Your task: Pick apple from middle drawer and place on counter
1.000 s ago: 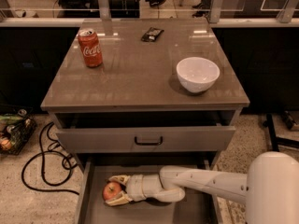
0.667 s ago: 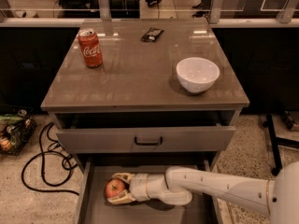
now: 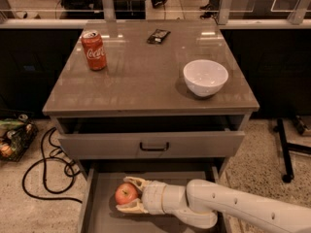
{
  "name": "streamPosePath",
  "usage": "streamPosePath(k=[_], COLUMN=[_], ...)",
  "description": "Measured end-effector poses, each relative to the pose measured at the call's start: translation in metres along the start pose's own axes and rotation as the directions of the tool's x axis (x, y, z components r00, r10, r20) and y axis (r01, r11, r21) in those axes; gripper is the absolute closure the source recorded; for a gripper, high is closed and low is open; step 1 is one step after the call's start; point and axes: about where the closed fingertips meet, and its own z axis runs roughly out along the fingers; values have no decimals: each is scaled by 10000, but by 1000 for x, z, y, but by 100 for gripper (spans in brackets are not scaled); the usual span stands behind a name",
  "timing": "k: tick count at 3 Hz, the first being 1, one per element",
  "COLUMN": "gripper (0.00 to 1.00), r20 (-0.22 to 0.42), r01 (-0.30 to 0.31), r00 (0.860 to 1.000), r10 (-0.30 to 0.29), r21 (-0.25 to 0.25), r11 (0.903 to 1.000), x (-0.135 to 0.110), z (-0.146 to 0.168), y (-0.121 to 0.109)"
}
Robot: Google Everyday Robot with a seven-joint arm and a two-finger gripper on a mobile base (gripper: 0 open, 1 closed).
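Note:
The apple (image 3: 126, 193) is small, round and red-orange, and sits between the two pale fingers of my gripper (image 3: 129, 194) inside the open middle drawer (image 3: 99, 212). The fingers (image 3: 137, 182) close on it from above and below, so the gripper is shut on the apple. My white arm reaches in from the lower right. The apple seems slightly raised above the drawer floor. The counter (image 3: 146, 76) is the glossy grey-brown top of the cabinet above.
On the counter stand a red Coca-Cola can (image 3: 94, 50) at the left, a white bowl (image 3: 205, 77) at the right and a small dark packet (image 3: 158, 36) at the back. The upper drawer front with a black handle (image 3: 153, 146) overhangs. Black cables (image 3: 46, 171) lie on the floor at left.
The gripper with the apple has shifted a little up and right in the drawer. The arm has drawn back toward the right.

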Motion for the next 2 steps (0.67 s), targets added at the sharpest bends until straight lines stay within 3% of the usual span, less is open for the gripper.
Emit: streamPosePath(k=[1, 2], gripper=[100, 100], r20=[356, 356], r01=[-382, -382], r00=[9987, 9987], r10=[374, 373], r21=[239, 238], r11=[9990, 9990], x=[-50, -50], z=[-45, -45], y=[6, 6])
